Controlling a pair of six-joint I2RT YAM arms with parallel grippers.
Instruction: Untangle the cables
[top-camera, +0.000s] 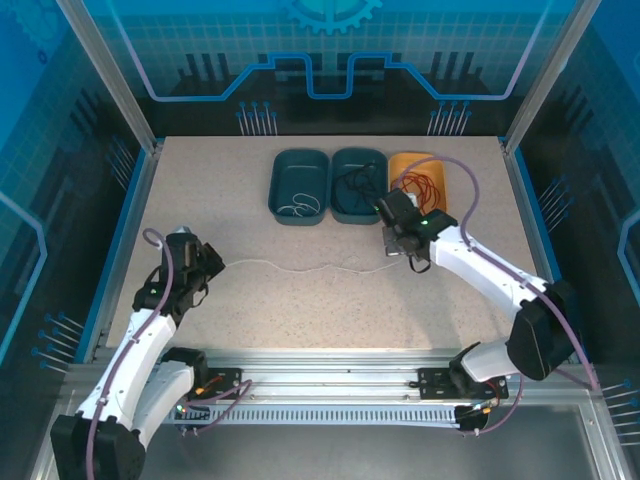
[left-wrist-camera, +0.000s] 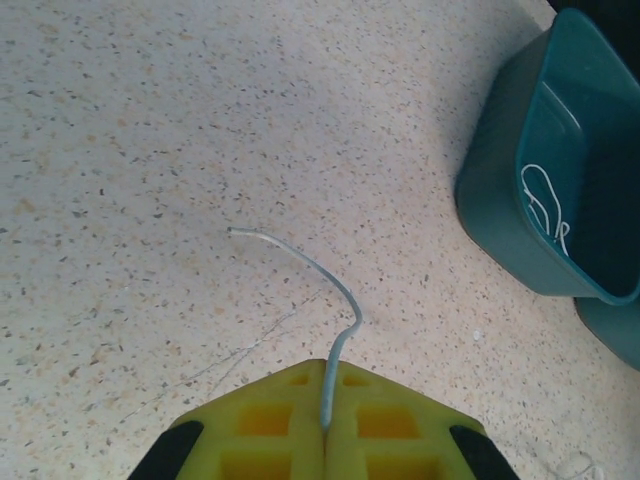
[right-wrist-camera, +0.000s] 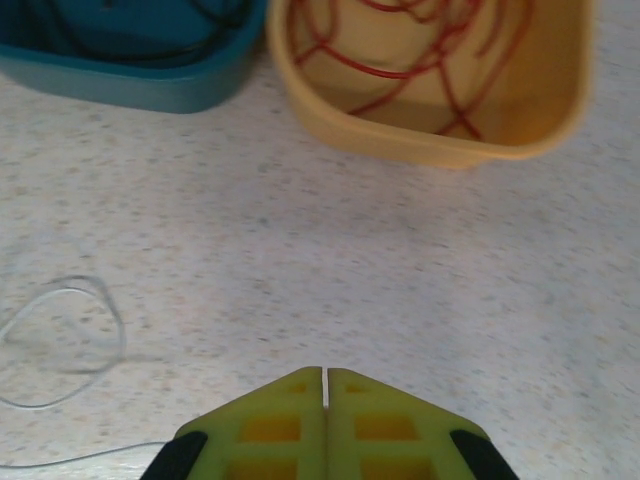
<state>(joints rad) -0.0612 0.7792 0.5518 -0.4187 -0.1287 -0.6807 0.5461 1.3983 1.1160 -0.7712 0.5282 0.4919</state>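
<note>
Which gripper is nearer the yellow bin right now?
Right. The right gripper sits shut just in front of the yellow bin. The left gripper is far off at the left side of the table, shut on the white cable.

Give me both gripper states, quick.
Left gripper: closed on the white cable.
Right gripper: closed, nothing seen held in it.

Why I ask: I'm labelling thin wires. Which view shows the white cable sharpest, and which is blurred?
Left wrist: white cable crisp against the speckled table. Right wrist: soft throughout, its white loop faint, red cable smeared. Top external: evenly lit, cable a hairline.
</note>
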